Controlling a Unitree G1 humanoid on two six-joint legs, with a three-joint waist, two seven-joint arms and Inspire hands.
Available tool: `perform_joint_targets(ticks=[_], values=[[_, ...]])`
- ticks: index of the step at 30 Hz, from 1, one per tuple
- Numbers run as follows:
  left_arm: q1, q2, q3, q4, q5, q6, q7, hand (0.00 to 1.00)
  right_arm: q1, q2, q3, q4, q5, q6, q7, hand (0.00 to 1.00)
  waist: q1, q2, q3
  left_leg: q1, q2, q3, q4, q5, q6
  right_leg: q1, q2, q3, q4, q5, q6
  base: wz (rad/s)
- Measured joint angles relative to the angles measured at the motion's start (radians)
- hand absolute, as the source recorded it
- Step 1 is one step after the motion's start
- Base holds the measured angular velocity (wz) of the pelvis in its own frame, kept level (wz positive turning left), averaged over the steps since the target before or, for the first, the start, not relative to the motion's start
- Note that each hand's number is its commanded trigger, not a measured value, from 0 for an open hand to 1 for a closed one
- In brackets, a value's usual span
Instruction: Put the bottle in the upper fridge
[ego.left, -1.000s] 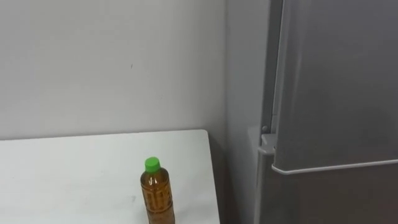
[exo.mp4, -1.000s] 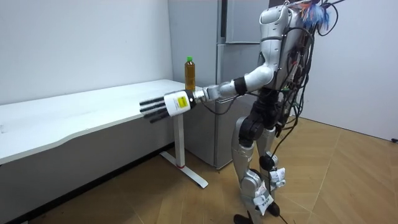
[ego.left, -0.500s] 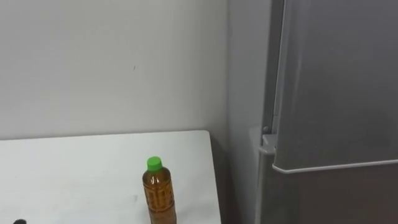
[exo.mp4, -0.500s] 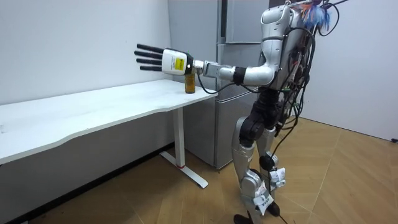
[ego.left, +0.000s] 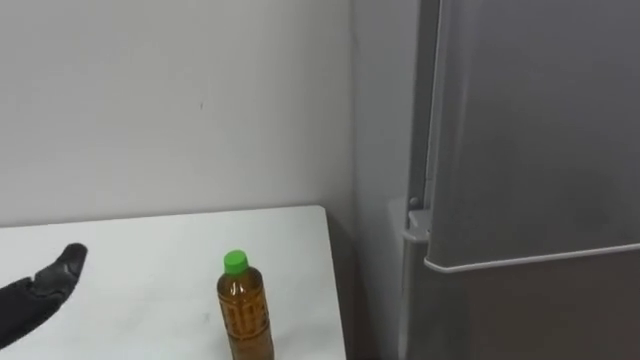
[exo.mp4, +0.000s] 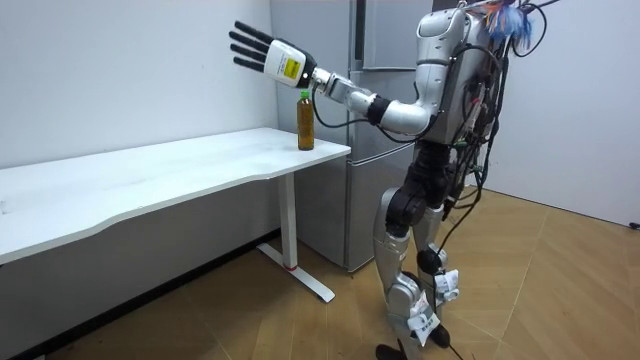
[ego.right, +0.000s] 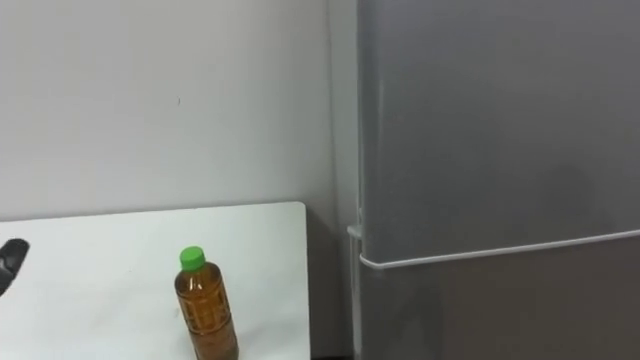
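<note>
1. Bottle check: your clear plastic bottle of amber drink with a green screw cap is not held. The dark fingers are straight and fanned apart, with nothing between them.
2. Those fingers belong to the left hand. In the room view it is raised at the end of an outstretched arm, above the bottle's cap and towards the room view's left of it, well apart from the bottle.
3. From the head camera you see only the hand's thumb come in at the lower left. It is over the tabletop, to the left of the bottle, with bare surface between them.
4. The bottle stands upright on the long white rectangular table. It is near the right-hand end, close to the edge that faces the fridge.
5. Just beside that end of the table is the tall grey metal two-door fridge. Its upper door is closed, and the seam to the lower door runs below it.
6. Your robot stands upright before the fridge and the table's end.
</note>
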Motion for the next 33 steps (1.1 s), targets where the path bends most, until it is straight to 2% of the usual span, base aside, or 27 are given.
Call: perform_joint_targets(ticks=[7,11,18,24,31,33], values=[[-0.069,-0.001,-0.048,-0.013,-0.002,0.002,-0.128,0.00,-0.004,0.005,0.012,0.000,-0.001,0.000,-0.005,0.00,-0.025,-0.005,-0.0008,0.001,0.000,0.009,-0.003,0.000,0.000,-0.006,0.002,0.016,-0.013,0.000,0.000,-0.04],[-0.119,-0.002,-0.088,-0.017,-0.081,0.003,-0.191,0.00,-0.007,0.005,0.030,0.000,0.002,0.000,-0.009,0.00,-0.026,-0.008,-0.0009,0.000,-0.001,0.012,-0.002,0.000,0.000,-0.012,0.001,0.022,-0.014,0.000,0.000,-0.03],[-0.166,-0.002,-0.162,-0.034,-0.142,0.019,-0.277,0.00,-0.032,0.007,0.050,0.001,0.012,0.000,-0.013,0.00,-0.037,-0.009,-0.0003,-0.002,-0.001,0.012,-0.006,0.000,0.000,-0.016,0.002,0.025,-0.017,0.000,0.000,0.00],[-0.214,-0.002,-0.175,-0.034,-0.166,0.046,-0.326,0.00,-0.058,0.010,0.067,0.033,0.013,0.000,-0.022,0.00,-0.046,-0.012,0.0019,0.000,0.000,0.013,-0.008,0.000,0.000,-0.020,0.003,0.034,-0.015,0.000,0.000,-0.04],[-0.221,0.001,-0.215,-0.034,-0.217,0.058,-0.351,0.00,-0.075,0.004,0.068,0.061,0.012,0.005,-0.019,0.00,-0.065,-0.006,-0.0024,0.002,0.000,0.012,-0.007,0.000,0.000,-0.013,0.004,0.030,-0.013,0.001,0.000,0.00],[-0.221,0.000,-0.236,-0.036,-0.220,0.073,-0.359,0.00,-0.080,0.002,0.069,0.061,0.009,0.010,-0.016,0.00,-0.076,-0.002,-0.0042,0.003,0.000,0.013,-0.006,0.000,0.000,-0.010,0.004,0.031,-0.012,0.001,0.000,0.00]])
